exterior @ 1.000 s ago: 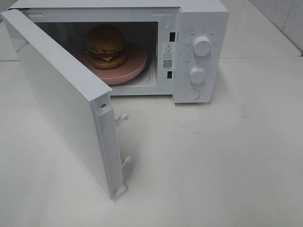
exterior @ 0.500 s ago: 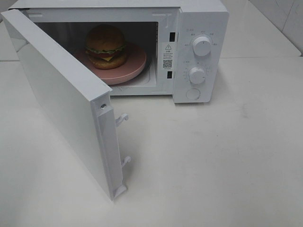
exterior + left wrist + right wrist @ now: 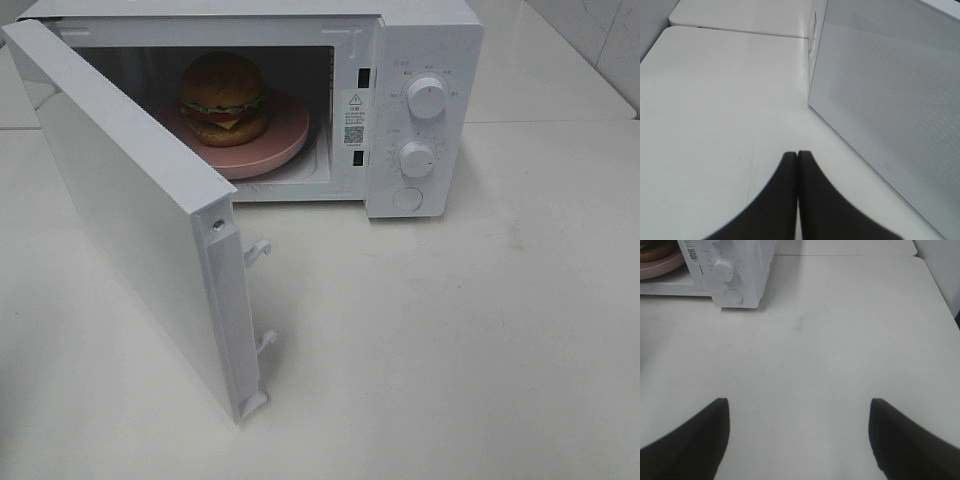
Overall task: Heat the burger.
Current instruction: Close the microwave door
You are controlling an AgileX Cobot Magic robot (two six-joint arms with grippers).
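The burger (image 3: 224, 98), with its golden-brown bun, sits on a pinkish plate (image 3: 272, 146) inside the white microwave (image 3: 420, 60). The microwave door (image 3: 140, 220) stands wide open, swung out to the left. Neither arm shows in the exterior high view. In the left wrist view my left gripper (image 3: 798, 154) is shut, its dark fingers pressed together with nothing between them, over the table beside the door's outer face (image 3: 890, 90). In the right wrist view my right gripper (image 3: 799, 405) is open and empty above bare table, well in front of the microwave's control panel (image 3: 727, 270).
Two white knobs (image 3: 427, 98) and a round button (image 3: 407, 198) sit on the microwave's right panel. Door latch hooks (image 3: 258, 250) stick out from the door's edge. The white table (image 3: 450, 340) stretches in front and to the right.
The exterior high view looks the same in all three frames; burger, plate and door have not moved.
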